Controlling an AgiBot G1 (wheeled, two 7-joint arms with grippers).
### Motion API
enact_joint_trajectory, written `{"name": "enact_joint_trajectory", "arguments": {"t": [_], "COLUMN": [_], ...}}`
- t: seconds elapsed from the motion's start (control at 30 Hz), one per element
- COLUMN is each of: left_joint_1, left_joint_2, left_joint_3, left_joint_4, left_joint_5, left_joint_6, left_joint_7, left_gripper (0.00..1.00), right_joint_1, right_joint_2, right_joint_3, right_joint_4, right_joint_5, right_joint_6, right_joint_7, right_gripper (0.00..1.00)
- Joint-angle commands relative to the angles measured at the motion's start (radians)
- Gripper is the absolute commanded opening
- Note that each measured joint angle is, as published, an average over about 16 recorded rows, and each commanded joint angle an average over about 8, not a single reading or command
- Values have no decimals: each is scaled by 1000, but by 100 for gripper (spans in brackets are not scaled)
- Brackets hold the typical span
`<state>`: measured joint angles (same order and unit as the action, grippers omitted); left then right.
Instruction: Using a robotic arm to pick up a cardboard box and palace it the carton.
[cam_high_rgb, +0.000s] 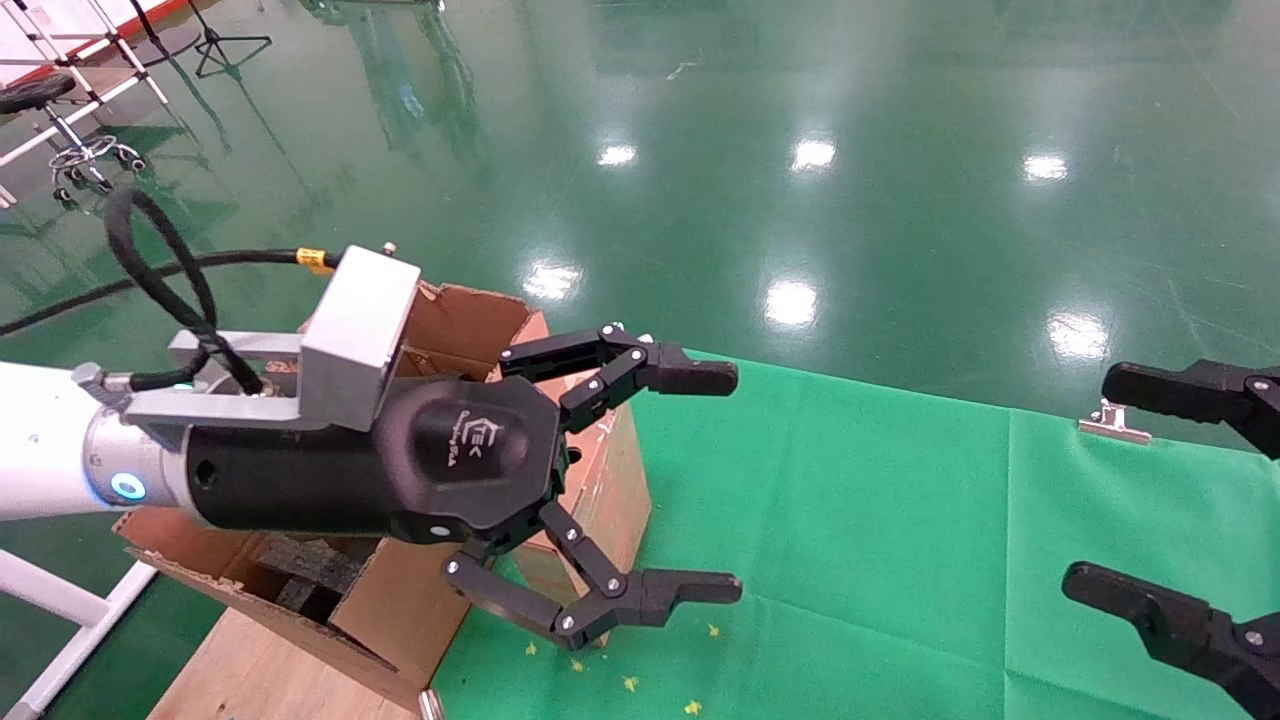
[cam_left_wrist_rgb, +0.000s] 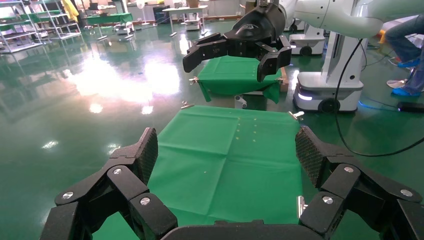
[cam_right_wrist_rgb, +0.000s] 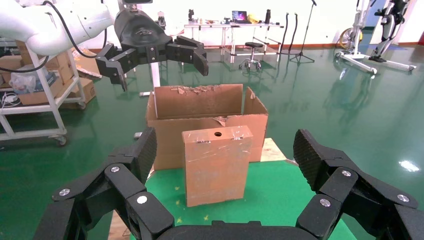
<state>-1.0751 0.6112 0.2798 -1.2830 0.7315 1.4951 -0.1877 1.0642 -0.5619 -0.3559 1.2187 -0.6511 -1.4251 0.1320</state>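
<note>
Hovering released above the cardboard box (cam_high_rgb: 600, 480), your left gripper (cam_high_rgb: 690, 485) has grasped nothing; the box stands on the table (cam_high_rgb: 900, 550) against the carton (cam_high_rgb: 380, 610). Next, descend and clench it.

The right gripper (cam_high_rgb: 1160, 490) waits spread.

Head camera: looking forward and down from high on the robot, sitting close above the left gripper (cam_high_rgb: 640, 480), with the green cloth (cam_high_rgb: 900, 540) and glossy floor beyond.
Left wrist camera: sitting right behind its own spread fingers (cam_left_wrist_rgb: 145, 155), facing across the green cloth (cam_left_wrist_rgb: 225, 155) toward the right gripper (cam_left_wrist_rgb: 235, 47) farther off.
Right wrist camera: facing the opposite way, looking between its own fingers (cam_right_wrist_rgb: 145, 150) at the cardboard box (cam_right_wrist_rgb: 216, 165), the carton (cam_right_wrist_rgb: 200, 105) behind it and the left gripper (cam_right_wrist_rgb: 150, 50) above.
Shared: both wrist cameras are viewing each other's gripper; all three are taking in the cloth.
</note>
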Motion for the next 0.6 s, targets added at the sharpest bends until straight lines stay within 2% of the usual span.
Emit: {"name": "enact_joint_trajectory", "arguments": {"t": [0.03,0.43,0.5,0.6], "left_joint_1": [0,0,0,-4], "left_joint_2": [0,0,-1,-6], "left_joint_3": [0,0,0,5], "left_joint_4": [0,0,-1,-7], "left_joint_5": [0,0,2,21], "left_joint_6": [0,0,0,-2], "left_joint_7": [0,0,1,0], "left_gripper": [100,100,100,100], "right_joint_1": [0,0,0,0], "right_joint_2": [0,0,0,0], "right_joint_3": [0,0,0,0], "right_joint_4": [0,0,0,0], "right_joint_5": [0,0,0,0], "right_joint_6": [0,0,0,0], "right_joint_7": [0,0,0,0], "right_gripper": [100,100,89,57]}}
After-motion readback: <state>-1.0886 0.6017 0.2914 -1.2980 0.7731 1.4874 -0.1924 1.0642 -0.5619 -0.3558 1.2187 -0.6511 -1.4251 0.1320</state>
